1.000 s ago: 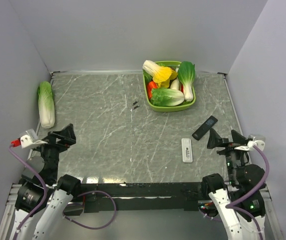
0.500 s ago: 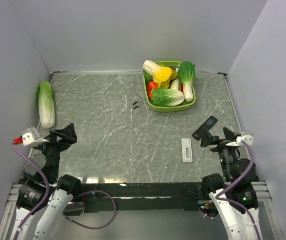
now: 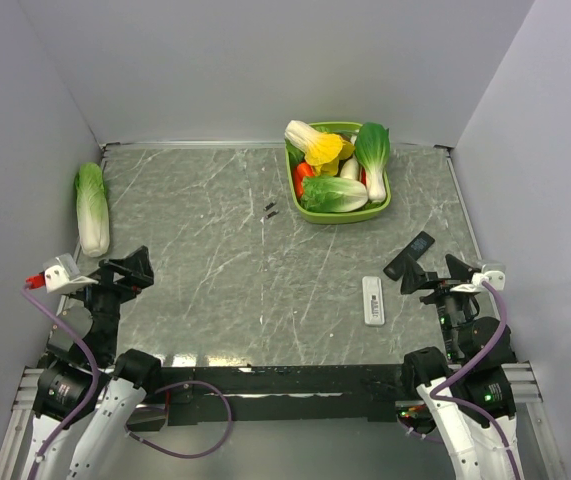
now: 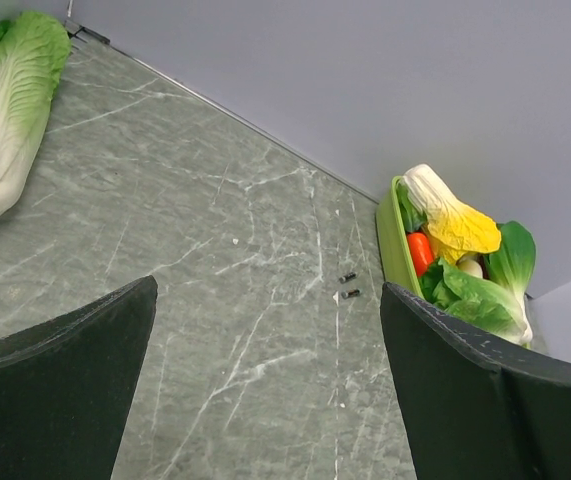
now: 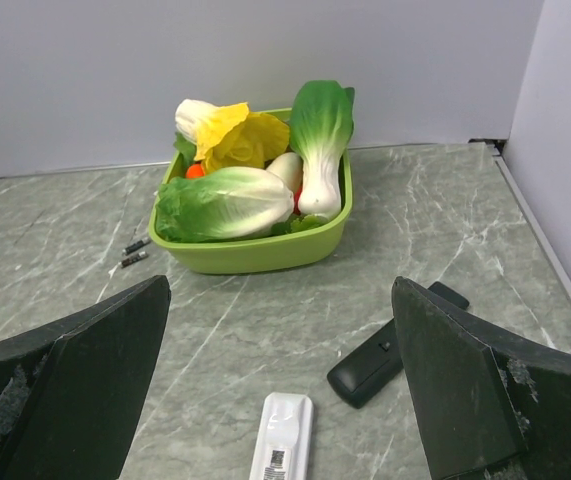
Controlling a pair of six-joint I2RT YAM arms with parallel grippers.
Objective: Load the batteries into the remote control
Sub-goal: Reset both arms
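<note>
**Black remote control lying ahead of the right hand**

On the bench, the left hand and right hand are hovering spread wide, gripping nothing. The remote control is lying flat beside a white remote (stiff, light, probably slick), asking for a pinch across its long edges. The batteries are lying just left of the green basket.

The worktop is dark grey-green stone with thin white lines running all over it. A back wall, a left wall and a right wall stand round it, all plain and pale grey. A thin silver strip runs along its far edge. The light is soft and even.
</note>
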